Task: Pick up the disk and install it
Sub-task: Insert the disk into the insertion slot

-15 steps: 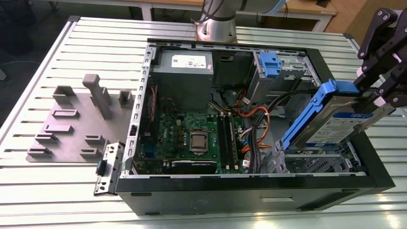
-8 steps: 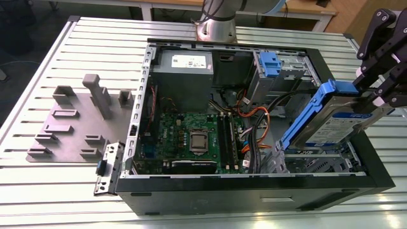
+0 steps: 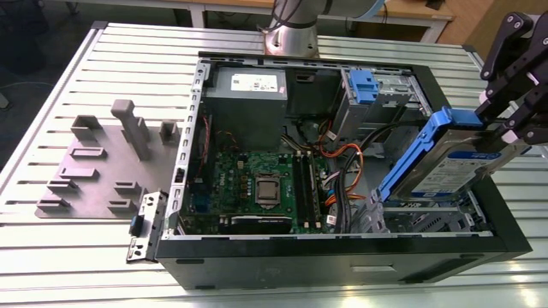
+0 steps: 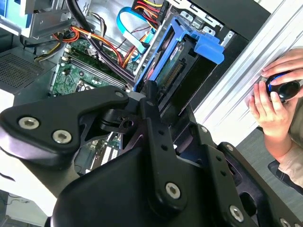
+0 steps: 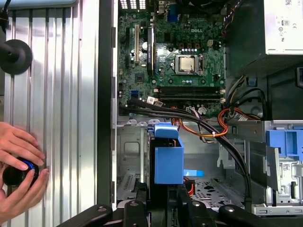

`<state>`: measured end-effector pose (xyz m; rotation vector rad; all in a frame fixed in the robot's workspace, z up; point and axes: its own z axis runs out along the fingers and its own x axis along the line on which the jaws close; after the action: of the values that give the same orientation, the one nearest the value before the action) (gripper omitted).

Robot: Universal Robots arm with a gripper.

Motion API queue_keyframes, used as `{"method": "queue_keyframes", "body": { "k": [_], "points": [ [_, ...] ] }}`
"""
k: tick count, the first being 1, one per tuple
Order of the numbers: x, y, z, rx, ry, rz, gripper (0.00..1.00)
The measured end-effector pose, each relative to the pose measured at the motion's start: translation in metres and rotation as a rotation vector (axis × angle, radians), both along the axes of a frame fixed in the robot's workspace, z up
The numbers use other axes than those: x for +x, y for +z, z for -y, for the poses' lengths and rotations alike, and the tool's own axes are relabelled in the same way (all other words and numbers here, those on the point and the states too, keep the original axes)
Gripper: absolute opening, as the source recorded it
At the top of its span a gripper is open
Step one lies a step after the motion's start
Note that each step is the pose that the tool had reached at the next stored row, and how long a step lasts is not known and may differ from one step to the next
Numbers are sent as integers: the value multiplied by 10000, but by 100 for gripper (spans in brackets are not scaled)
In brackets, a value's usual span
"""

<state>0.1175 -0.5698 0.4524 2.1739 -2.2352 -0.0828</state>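
The disk (image 3: pixel 453 168), a silver drive with a white-and-blue label in a blue plastic carrier, hangs tilted over the drive bay (image 3: pixel 428 218) at the open computer case's corner on the exterior view's right. My gripper (image 3: pixel 507 128) is shut on its upper end, with the black linkages reaching in from the exterior view's right. In the second wrist view the disk (image 4: pixel 182 61) shows its connector edge past my black fingers (image 4: pixel 150 101). In the first wrist view the blue carrier (image 5: pixel 168 158) stands above the metal bay floor (image 5: pixel 130 151).
The case (image 3: pixel 342 256) lies open on a slotted table, with motherboard (image 3: pixel 256 186), grey power supply (image 3: pixel 246 86), orange cables (image 3: pixel 342 154) and another blue carrier (image 3: pixel 364 86) in the upper bay. A grey fixture plate (image 3: pixel 86 167) lies beside it. A person's hands (image 5: pixel 19 161) hold a knob.
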Motion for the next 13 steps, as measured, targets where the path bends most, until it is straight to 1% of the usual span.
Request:
{"method": "queue_keyframes", "body": {
  "k": [5, 13],
  "points": [
    [0, -30, 0, 1, 0, 0, 35],
    [0, -138, 0, 0, -1, 0, 35]
  ]
}}
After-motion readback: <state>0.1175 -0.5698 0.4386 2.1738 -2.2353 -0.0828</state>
